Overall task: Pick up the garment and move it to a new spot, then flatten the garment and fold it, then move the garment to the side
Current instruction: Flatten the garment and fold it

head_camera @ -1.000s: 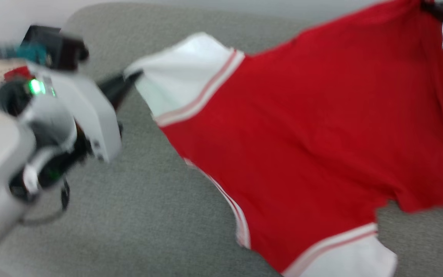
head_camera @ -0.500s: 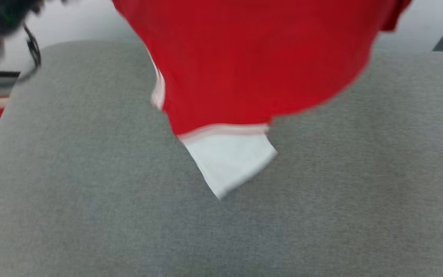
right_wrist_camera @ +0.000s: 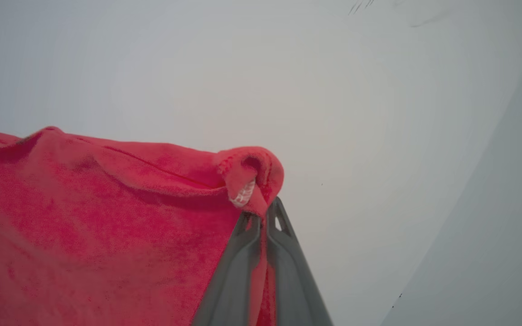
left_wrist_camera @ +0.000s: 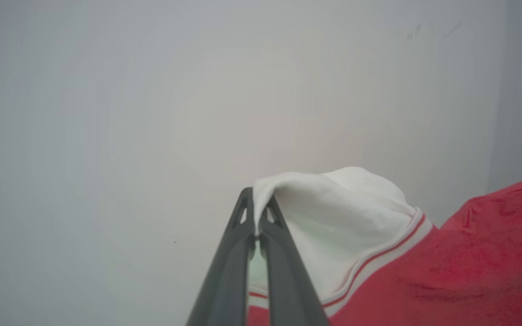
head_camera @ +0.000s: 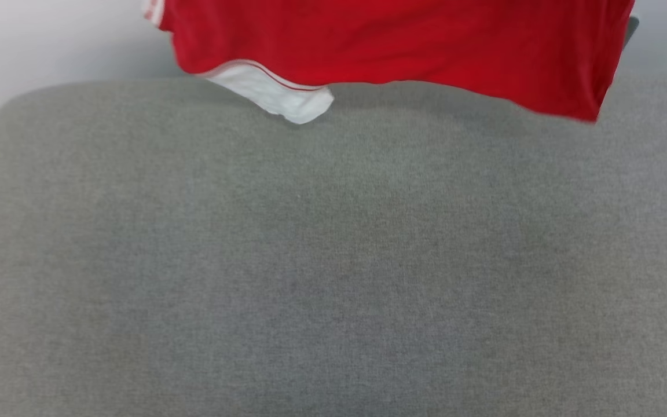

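left tool (left_wrist_camera: 256,210) pinched tight on garment (head_camera: 397,40) sleeve | right tool (right_wrist_camera: 261,215) pinched tight on garment edge

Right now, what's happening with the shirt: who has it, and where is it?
Both grippers hold the red shirt up in the air, spread between them. The left gripper is shut on a white sleeve; the right gripper is shut on a bunched red edge. In the head view the shirt hangs over the far end of the grey cushion, with a dangling sleeve at its lower edge. It is not yet laid flat or folded.
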Available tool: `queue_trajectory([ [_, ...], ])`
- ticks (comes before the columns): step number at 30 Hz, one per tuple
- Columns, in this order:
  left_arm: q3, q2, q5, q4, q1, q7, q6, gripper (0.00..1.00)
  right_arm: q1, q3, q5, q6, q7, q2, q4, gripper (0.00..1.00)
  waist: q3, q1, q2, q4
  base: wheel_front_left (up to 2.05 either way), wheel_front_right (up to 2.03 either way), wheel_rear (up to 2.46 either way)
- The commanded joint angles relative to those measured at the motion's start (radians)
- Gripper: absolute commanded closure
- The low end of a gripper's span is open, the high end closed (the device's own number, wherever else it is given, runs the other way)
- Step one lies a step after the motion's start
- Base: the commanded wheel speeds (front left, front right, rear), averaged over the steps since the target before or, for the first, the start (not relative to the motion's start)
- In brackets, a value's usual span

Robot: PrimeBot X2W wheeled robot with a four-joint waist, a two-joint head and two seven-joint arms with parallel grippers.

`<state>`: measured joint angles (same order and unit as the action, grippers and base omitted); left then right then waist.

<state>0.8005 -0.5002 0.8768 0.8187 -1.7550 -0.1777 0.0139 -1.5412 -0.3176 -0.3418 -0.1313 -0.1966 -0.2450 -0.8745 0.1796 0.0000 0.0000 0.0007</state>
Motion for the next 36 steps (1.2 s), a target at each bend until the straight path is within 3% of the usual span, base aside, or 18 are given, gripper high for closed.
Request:
queue_trajectory([
  [1,-0.004,0.003,-0.011,0.011,-0.018,0.02,0.001,1.0,-0.013,-0.001,0.007,0.001,0.013,0.004,-0.008,1.0,0.042,0.0,0.0,-0.014,0.0,0.0,0.0],
  [16,-0.019,0.019,-0.101,0.194,-0.353,0.269,0.062,1.0,-0.23,0.059,0.114,0.001,0.281,0.019,-0.078,1.0,0.416,0.0,0.0,-0.073,0.0,0.0,0.0],
  [26,-0.041,0.054,-0.145,0.218,-0.571,0.43,0.09,1.0,-0.349,0.186,0.277,0.001,0.447,0.018,-0.097,1.0,0.669,0.0,0.0,-0.073,0.0,0.0,0.0],
  [31,-0.086,0.057,-0.156,0.179,-0.574,0.442,0.101,1.0,-0.335,0.263,0.356,0.001,0.46,0.04,-0.091,1.0,0.762,0.0,0.0,-0.044,0.0,0.0,0.0],
  [36,-0.16,0.058,-0.183,0.123,-0.469,0.441,0.106,1.0,-0.301,0.294,0.422,0.001,0.462,0.07,-0.108,1.0,0.811,0.0,0.0,-0.011,0.0,0.0,0.0],
])
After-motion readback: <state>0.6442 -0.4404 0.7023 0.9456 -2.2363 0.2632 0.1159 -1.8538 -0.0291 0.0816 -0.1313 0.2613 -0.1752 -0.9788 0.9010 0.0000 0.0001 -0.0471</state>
